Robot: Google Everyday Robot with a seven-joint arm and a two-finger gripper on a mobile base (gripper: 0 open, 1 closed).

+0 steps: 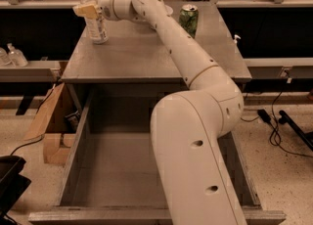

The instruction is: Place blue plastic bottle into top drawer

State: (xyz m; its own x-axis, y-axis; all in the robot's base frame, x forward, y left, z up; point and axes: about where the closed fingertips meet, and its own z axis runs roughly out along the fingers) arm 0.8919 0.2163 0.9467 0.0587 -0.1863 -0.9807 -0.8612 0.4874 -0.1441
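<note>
The blue plastic bottle, clear with a white cap and a pale label, stands upright at the back left of the grey table. My gripper reaches in from the right at the bottle's shoulder. It is open, with one yellowish finger in front of the bottle and the bottle between the jaws. The top drawer is pulled out below the table's front edge, a wide grey wooden box. My white arm crosses over its right half and hides that part.
A green patterned drink can stands at the back right of the table. Small clear pump bottles sit on a shelf at the left. A cardboard box lies left of the drawer, and cables run on the floor at the right.
</note>
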